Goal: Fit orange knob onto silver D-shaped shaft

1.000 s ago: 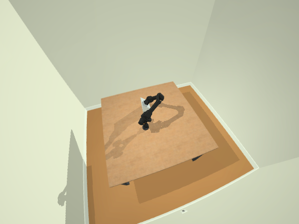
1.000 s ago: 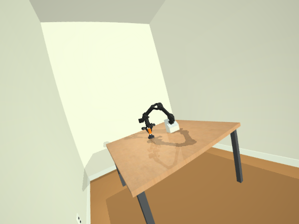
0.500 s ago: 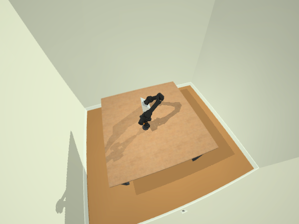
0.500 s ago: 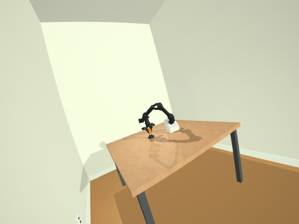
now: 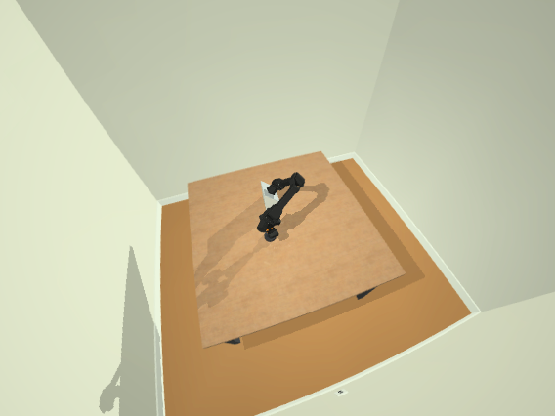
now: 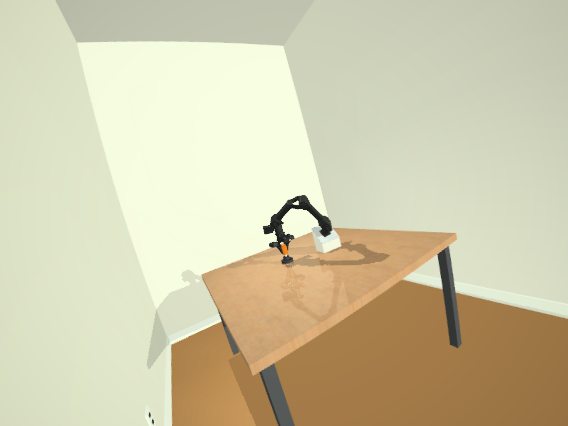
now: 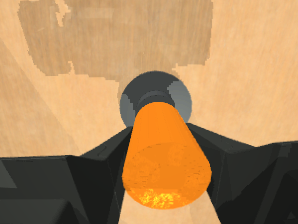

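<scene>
The orange knob (image 6: 284,249) (image 7: 162,160) is a tapered cylinder, held roughly upright. My gripper (image 6: 284,248) (image 7: 158,130) is shut on it, with one black finger on each side. The round dark pedestal (image 5: 269,238) (image 6: 287,261) (image 7: 150,82) stands on the table below the knob. In the wrist view the knob's far end overlaps the pedestal's middle. In the exterior view a small pale gap shows between the knob and the pedestal. The silver shaft cannot be made out clearly. The knob's hole and both flat sides are hidden.
The wooden table (image 5: 313,259) (image 6: 280,310) carries the arm's white base block (image 6: 327,243), behind the pedestal. The black arm arches from this block to the gripper. The arm's shadows fall across the table.
</scene>
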Action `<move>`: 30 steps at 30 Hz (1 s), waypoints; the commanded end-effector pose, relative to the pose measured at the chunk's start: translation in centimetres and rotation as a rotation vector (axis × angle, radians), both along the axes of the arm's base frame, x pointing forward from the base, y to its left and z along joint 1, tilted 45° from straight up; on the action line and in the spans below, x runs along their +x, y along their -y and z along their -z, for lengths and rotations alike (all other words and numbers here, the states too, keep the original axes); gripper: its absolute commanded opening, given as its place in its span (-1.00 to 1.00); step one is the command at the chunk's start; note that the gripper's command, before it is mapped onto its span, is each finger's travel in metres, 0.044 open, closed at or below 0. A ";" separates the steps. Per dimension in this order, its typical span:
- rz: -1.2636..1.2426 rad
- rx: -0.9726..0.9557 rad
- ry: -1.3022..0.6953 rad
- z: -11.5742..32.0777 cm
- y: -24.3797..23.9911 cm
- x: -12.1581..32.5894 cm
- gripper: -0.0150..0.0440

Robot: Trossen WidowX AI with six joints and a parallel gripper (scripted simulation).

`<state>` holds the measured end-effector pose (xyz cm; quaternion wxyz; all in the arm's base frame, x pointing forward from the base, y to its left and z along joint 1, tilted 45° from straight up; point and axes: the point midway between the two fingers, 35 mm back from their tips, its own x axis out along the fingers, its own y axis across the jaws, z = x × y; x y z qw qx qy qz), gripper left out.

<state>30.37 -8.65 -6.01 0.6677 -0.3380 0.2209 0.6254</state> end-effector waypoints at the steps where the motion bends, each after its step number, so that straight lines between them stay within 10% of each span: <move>1: -0.003 -0.002 0.002 0.0 0.0 0.0 -0.49; 30: -0.153 -0.027 0.145 0.1 0.0 0.0 -0.49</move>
